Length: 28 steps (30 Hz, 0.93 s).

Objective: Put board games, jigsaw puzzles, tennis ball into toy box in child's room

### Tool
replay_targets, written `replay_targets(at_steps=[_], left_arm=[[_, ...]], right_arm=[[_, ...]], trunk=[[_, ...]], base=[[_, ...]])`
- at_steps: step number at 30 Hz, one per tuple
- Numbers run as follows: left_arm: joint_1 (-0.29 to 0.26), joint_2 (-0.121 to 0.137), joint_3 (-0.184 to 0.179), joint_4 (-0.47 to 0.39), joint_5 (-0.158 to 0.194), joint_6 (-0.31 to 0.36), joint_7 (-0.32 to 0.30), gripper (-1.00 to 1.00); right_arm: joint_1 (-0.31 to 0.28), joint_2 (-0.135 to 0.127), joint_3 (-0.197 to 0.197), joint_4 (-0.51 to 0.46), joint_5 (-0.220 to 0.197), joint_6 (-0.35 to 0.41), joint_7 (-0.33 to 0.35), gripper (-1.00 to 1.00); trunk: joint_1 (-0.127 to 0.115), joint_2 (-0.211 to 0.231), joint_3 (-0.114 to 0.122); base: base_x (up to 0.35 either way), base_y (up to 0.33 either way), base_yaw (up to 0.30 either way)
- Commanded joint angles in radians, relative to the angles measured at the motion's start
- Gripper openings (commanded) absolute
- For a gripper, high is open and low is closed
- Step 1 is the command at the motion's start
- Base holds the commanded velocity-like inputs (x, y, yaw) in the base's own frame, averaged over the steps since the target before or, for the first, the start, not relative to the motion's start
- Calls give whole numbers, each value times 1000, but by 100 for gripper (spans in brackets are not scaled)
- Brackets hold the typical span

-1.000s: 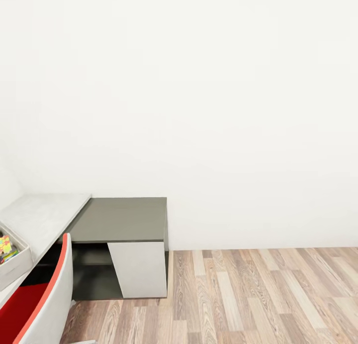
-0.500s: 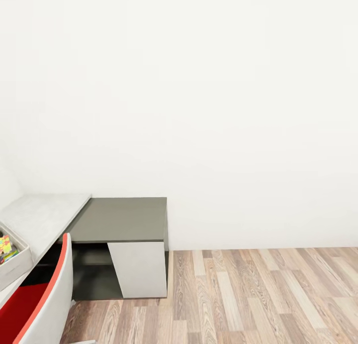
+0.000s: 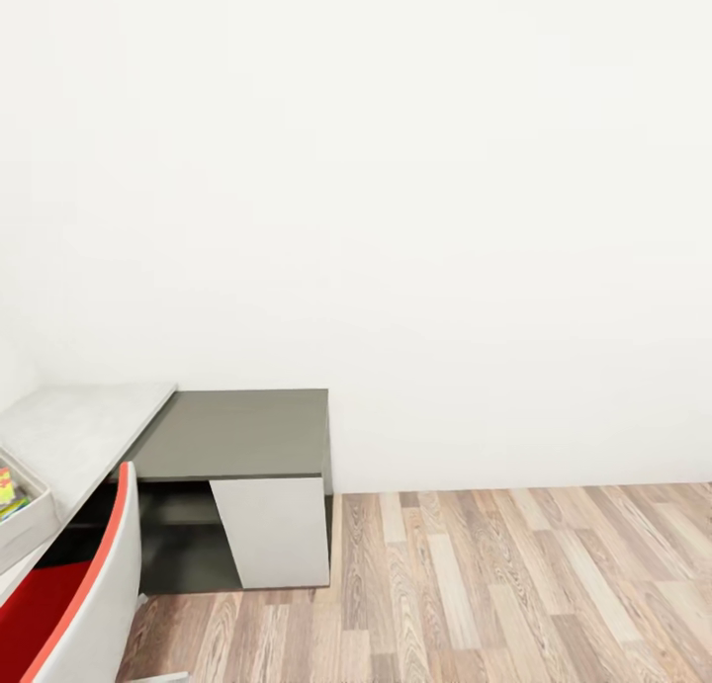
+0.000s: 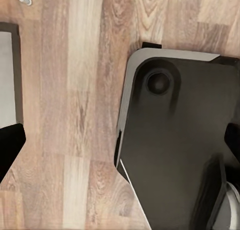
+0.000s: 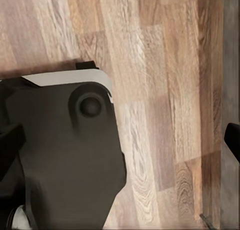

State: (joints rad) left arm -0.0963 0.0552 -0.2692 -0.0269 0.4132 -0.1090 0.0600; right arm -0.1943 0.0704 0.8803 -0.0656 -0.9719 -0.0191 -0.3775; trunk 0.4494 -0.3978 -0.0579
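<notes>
table point(image 3: 74, 431): pale grey-white, faintly marbled top
toy box point(image 3: 30, 525): light grey, with yellow, red and green inside
cabinet point(image 3: 237, 436): dark grey top, pale grey door
chair point(image 3: 84, 604): grey shell, red seat and edging
floor point(image 3: 514, 584): brown and beige wood planks
wall point(image 3: 396, 189): plain white
robot base point(image 4: 180, 140): black

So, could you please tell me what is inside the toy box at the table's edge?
The toy box holds something colourful, yellow, green and red. The frame edge cuts off most of the box, so the rest of its contents cannot be seen.

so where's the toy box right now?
Head view: the toy box sits at the far left edge, cut off by the frame, on the marbled table, just behind the red-and-grey chair.
</notes>
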Motion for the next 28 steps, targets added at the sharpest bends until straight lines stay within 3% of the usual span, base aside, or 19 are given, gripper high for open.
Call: replay_targets(at_steps=[1, 11, 16, 20, 22, 24, 28], left_arm=[[0, -2, -5, -5, 6, -5, 3, 100], [0, -12, -4, -7, 9, -6, 3, 100], [0, -9, -7, -7, 6, -7, 3, 100], [0, -10, -5, -7, 5, -8, 3, 100], [0, -12, -4, -7, 5, -8, 3, 100], [0, -14, -3, -7, 7, -8, 3, 100], [0, -14, -3, -7, 5, -8, 3, 100]], right_arm=[[-1, -1, 7, 5, -12, -4, -4, 100], [0, -6, 4, 13, -13, -5, -7, 100], [10, 9, 1, 17, -25, -9, -5, 100], [19, 6, -1, 17, -25, -18, -3, 100], [21, -5, -2, 18, -24, -20, -4, 100], [23, -38, 0, 20, -24, -21, -4, 100], [24, -71, 1, 22, -26, -22, -4, 100]], trunk=[[1, -2, -3], [1, -2, -5], [1, -2, -5], [1, -2, -5], [1, -2, -5], [1, -2, -5], [1, -2, -5]], base=[[0, 0, -27], [0, 0, -6], [0, 0, 0], [0, 0, 0], [0, 0, 0], [0, 0, 0], [0, 0, 0]])
